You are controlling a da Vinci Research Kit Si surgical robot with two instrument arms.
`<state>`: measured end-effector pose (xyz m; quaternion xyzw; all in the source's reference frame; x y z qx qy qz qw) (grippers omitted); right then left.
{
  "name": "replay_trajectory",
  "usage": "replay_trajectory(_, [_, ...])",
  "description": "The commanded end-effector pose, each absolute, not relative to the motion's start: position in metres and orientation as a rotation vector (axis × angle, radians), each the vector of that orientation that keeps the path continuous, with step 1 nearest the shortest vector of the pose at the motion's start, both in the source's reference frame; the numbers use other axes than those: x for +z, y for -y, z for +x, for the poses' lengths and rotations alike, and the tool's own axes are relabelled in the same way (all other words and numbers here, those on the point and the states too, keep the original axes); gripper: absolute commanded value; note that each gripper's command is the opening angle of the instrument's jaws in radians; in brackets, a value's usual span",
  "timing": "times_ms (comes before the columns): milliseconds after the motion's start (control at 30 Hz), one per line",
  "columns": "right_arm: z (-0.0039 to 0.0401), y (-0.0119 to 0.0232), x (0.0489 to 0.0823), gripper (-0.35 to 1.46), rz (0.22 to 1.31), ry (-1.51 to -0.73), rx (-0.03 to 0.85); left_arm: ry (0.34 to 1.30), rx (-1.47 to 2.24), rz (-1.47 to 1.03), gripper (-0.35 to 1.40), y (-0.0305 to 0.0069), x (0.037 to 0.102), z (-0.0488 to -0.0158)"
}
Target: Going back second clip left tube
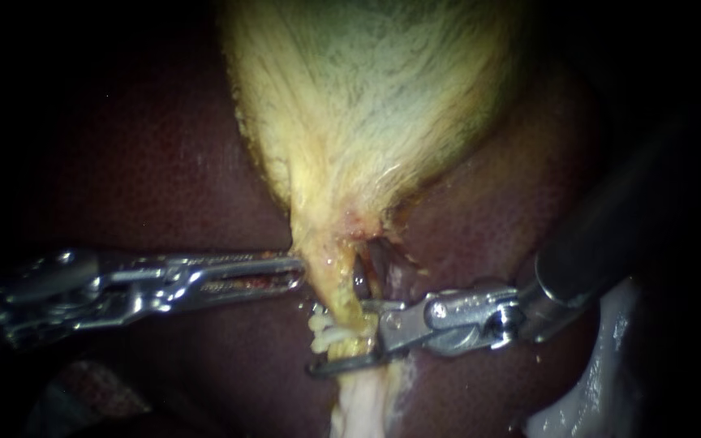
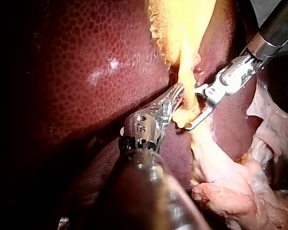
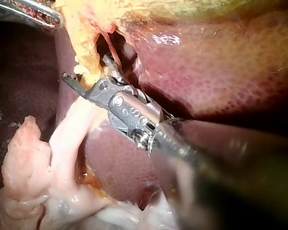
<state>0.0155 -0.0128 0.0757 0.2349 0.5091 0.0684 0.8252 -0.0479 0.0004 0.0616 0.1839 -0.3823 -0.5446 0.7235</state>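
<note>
Located: left tube, just below centre in the endoscope view, at 6 o'clock from the gallbladder. It is seen as a yellow strand hung from the gallbladder's tapered neck and joined to pale tissue at the 6 o'clock edge. A thinner reddish tube is seen just beside it on the 3 o'clock side, partly hidden in a dark cleft.

The right instrument is seen entering from 3 o'clock, with its shaft angled up towards 2 o'clock. Its jaws are held wide apart and the lower end of the left tube is straddled. The short upper jaw is placed at the tube's 3 o'clock side. The long lower jaw is passed across in front of it, with its tip showing at the tube's 8 o'clock. Small whitish lumps are seen on the tube just above the lower jaw. Whether a clip is among them cannot be told.

The left instrument is seen entering level from 9 o'clock. Its jaws are closed together, and the tip is set against the tube's 9 o'clock side, just under the neck.

In both wrist views the two tips are seen near each other, on opposite sides of the yellow strand.

Everything is backed by the dark red liver, which is seen on both sides of the gallbladder.
</note>
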Motion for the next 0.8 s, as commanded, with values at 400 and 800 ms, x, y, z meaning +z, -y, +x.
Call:
replay_trajectory(400, [0.0125,0.0121,0.0745,0.60,0.490,-1.091,0.114,0.844,-1.202,0.406,-0.27,-0.0003,0.0616,-0.0478])
replay_trajectory(800, [0.0060,0.0083,0.0702,0.60,0.422,-1.103,0.074,0.844,-1.201,0.406,-0.27,-0.0004,0.0618,-0.0478])
